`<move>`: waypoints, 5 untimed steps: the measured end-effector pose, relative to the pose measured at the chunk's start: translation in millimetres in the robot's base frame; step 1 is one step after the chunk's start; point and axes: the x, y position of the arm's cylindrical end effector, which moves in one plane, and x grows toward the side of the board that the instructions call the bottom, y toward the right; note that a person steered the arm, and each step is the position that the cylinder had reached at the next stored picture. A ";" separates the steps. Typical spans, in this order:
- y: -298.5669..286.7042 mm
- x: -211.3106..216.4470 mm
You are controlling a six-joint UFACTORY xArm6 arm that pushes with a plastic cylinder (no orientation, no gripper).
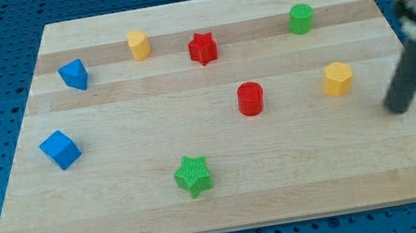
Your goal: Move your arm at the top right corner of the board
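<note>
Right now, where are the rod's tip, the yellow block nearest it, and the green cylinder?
my tip (398, 109): camera view, the rod's very lower end.
yellow hexagonal block (338, 79): camera view, middle of the block, left of the tip.
green cylinder (301, 18): camera view, middle of its side.

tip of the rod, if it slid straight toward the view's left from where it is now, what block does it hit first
Probably the yellow block. My tip sits to its right and a little lower in the view, so it could just slip past below it; then it would hit the blue cube.
</note>
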 end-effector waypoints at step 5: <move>-160.0 -265.5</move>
